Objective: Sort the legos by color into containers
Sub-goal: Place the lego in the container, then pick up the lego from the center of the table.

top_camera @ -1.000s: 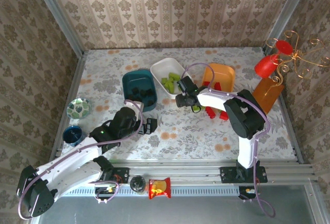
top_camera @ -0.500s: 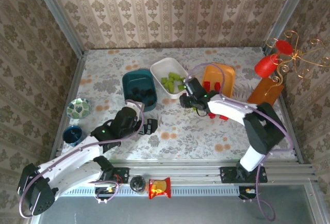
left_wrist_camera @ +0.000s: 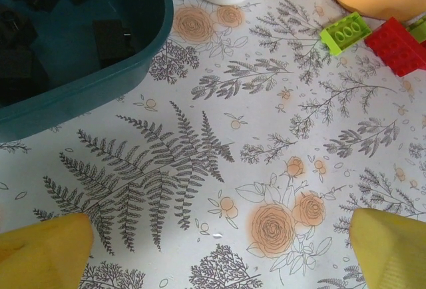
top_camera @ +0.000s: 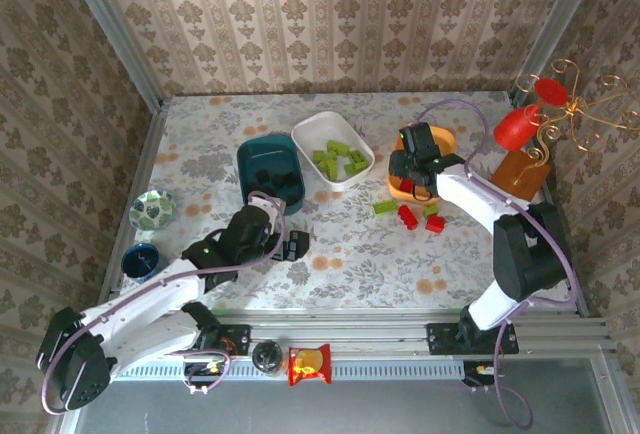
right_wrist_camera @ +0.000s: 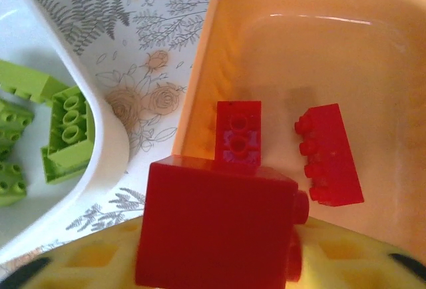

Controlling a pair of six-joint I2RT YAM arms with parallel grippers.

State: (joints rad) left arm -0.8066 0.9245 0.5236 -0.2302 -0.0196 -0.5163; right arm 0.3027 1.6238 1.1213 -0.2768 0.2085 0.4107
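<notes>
Spreading under everything, the floral counter point(top_camera: 350, 264) carries three containers: a dark teal tub point(left_wrist_camera: 66, 109) with black legos point(left_wrist_camera: 113, 36), a white tub point(right_wrist_camera: 106, 149) with lime green legos point(right_wrist_camera: 66, 129), and an orange tub point(right_wrist_camera: 219, 29) with two small red legos point(right_wrist_camera: 329, 156). The left hand point(left_wrist_camera: 219, 249) hovers near the teal tub, fingers spread wide, gripping nothing. The right hand point(right_wrist_camera: 216, 272) hangs over the orange tub, clamped on a chunky red lego point(right_wrist_camera: 213, 222). Loose red legos point(top_camera: 407, 217) and loose green legos point(top_camera: 384, 208) lie on the counter beside the orange tub.
</notes>
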